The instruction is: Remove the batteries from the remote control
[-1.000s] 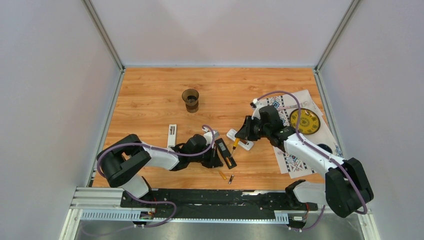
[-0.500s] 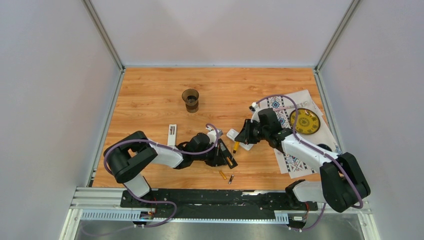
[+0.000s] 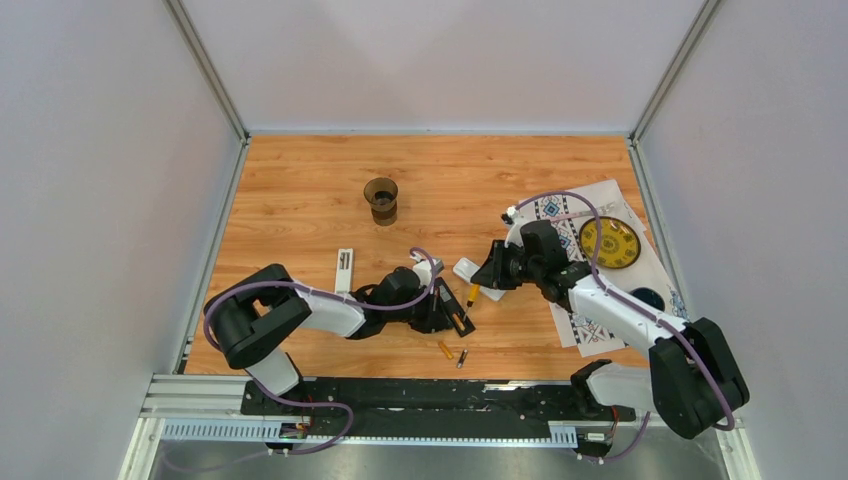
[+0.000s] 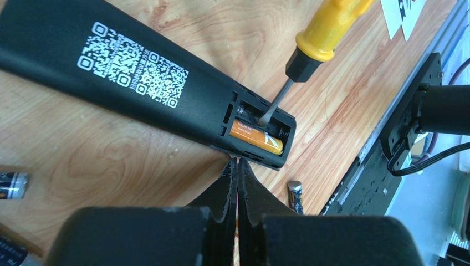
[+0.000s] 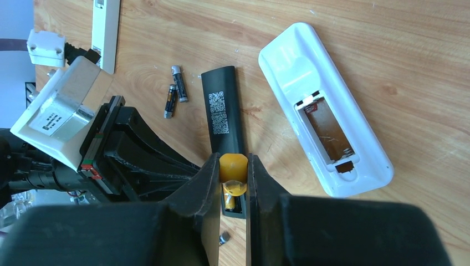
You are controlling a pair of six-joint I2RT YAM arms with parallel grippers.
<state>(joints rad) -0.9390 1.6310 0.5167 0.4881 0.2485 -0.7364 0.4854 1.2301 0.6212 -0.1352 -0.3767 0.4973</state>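
Note:
The black remote (image 4: 138, 72) lies back up with its compartment open; one orange battery (image 4: 256, 138) sits inside. My right gripper (image 5: 233, 166) is shut on the yellow handle of the screwdriver (image 4: 327, 27), whose tip reaches into the compartment beside the battery. My left gripper (image 4: 237, 163) is shut and empty, its tips against the remote's near edge. In the top view the left gripper (image 3: 440, 312) and right gripper (image 3: 487, 275) stay apart. An orange cell (image 3: 444, 349) and a dark cell (image 3: 462, 358) lie loose in front. Two dark cells (image 5: 174, 94) lie by the remote.
A white remote (image 5: 324, 111) with an empty open compartment lies right of the black one. A white strip (image 3: 344, 271) lies to the left, a dark cup (image 3: 381, 199) farther back. A patterned mat (image 3: 585, 325) with a yellow disc (image 3: 610, 243) is at the right.
My left gripper slid right against the black remote, which shifted slightly. My right gripper lowered the screwdriver tip into the compartment.

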